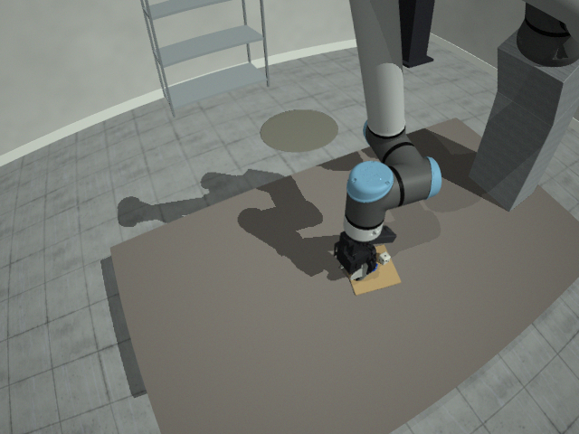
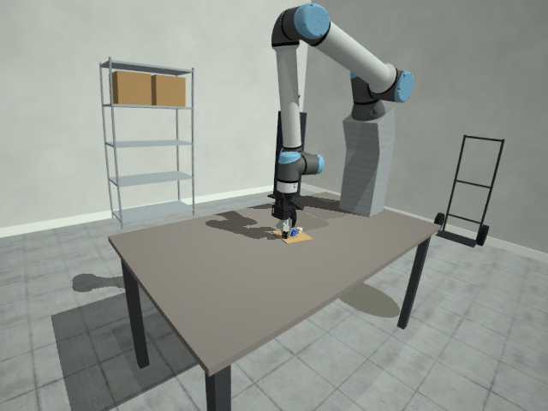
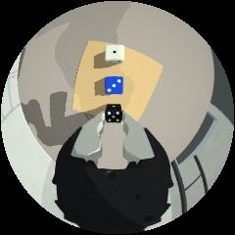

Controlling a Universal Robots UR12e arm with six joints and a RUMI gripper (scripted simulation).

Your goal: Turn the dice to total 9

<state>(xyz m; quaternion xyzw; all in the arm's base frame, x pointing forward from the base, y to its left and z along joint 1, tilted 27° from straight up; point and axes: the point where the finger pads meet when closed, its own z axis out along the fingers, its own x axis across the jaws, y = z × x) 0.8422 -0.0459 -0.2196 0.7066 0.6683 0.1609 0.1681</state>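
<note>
My gripper (image 1: 362, 276) (image 2: 286, 235) (image 3: 114, 111) is shut on a black die (image 3: 114, 113), pinched between its fingertips at the near edge of the tan mat (image 1: 381, 283) (image 2: 302, 239) (image 3: 147, 69). Its largest visible face in the wrist view shows five white pips; its height above the mat is unclear. A blue die (image 1: 375, 267) (image 2: 293, 232) (image 3: 114, 85) sits flat on the mat beyond the black one, three pips up. A white die (image 1: 384, 257) (image 2: 299, 229) (image 3: 115, 52) sits flat farther along the mat, one pip up. The gripper partly hides the mat in the top and exterior views.
The mat lies on a large brown table (image 1: 261, 326) (image 2: 247, 274). The arm's grey pedestal (image 1: 518, 126) (image 2: 365, 168) stands at the table's back right. A shelf rack (image 1: 213, 44) (image 2: 150, 143) and a hand truck (image 2: 473, 183) stand away from the table.
</note>
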